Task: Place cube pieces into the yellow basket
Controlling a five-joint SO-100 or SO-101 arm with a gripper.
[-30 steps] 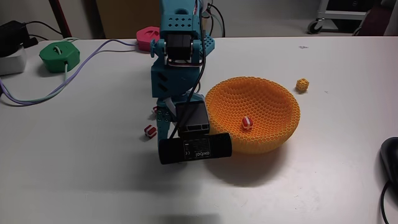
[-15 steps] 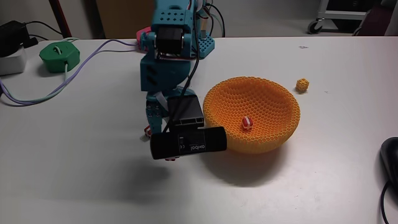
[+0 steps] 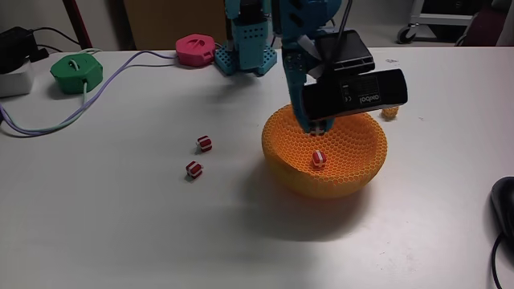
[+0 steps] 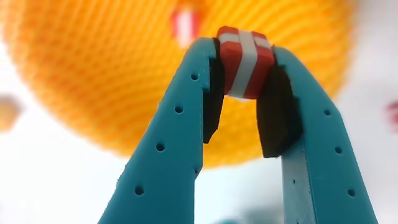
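In the wrist view my gripper (image 4: 244,74) is shut on a red cube piece with a white band (image 4: 245,59), held at the fingertips with the yellow basket (image 4: 93,74) beyond it. In the fixed view the gripper (image 3: 320,126) hangs over the yellow basket (image 3: 353,172), just above its hollow. One red cube piece (image 3: 320,158) lies inside the basket; it is a blur (image 4: 185,25) in the wrist view. Two more red cube pieces (image 3: 205,143) (image 3: 193,168) rest on the table left of the basket. A yellow cube piece (image 3: 389,113) peeks out behind the wrist camera.
A green puck (image 3: 77,72) with a cable sits at the back left and a pink puck (image 3: 194,50) at the back centre. The arm's teal base (image 3: 245,48) stands behind the basket. A dark object (image 3: 504,217) is at the right edge.
The arm has lifted from the table left of the basket and swung right, and now hovers over the basket. The two red cubes it was covering are in plain sight.
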